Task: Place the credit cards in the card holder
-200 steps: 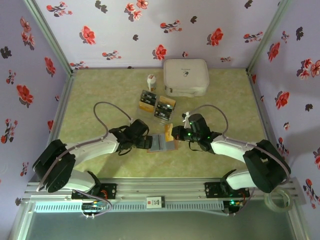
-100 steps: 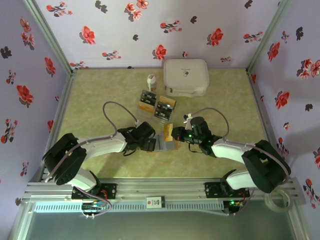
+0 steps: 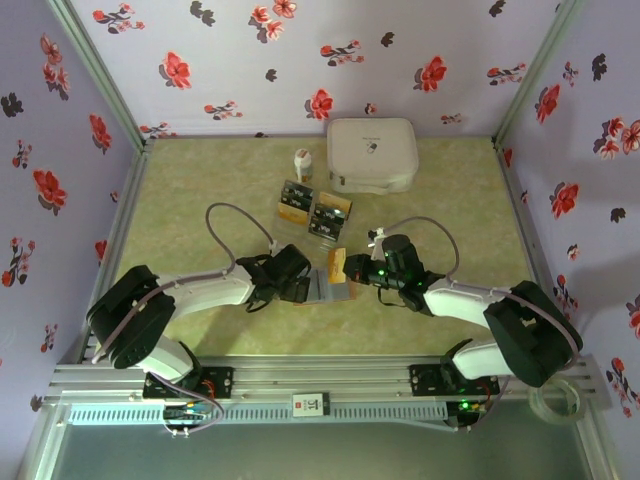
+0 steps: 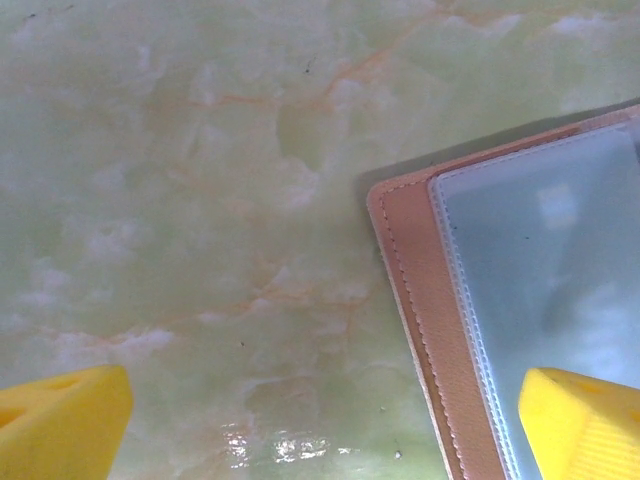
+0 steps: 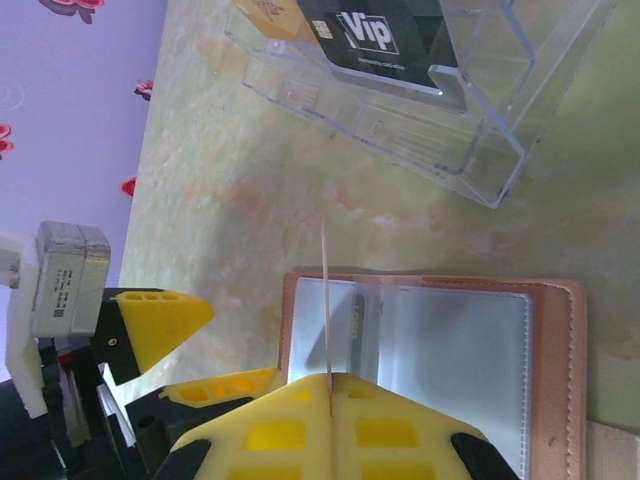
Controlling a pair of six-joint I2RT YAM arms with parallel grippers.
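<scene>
white arms (image 3: 195, 292), yellow fingers (image 4: 60, 425)

We look down from high behind the near edge of the table (image 3: 200, 180), taking in all of it. Our left wrist camera faces straight down, very close to the table, catching one corner of the open card holder (image 4: 410, 290). Our right wrist camera looks slantwise across that same holder, close above it, toward a wall (image 5: 60, 100).

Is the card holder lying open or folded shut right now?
Open. The card holder lies spread flat, its clear inner sleeves facing up inside the brown stitched border.
</scene>
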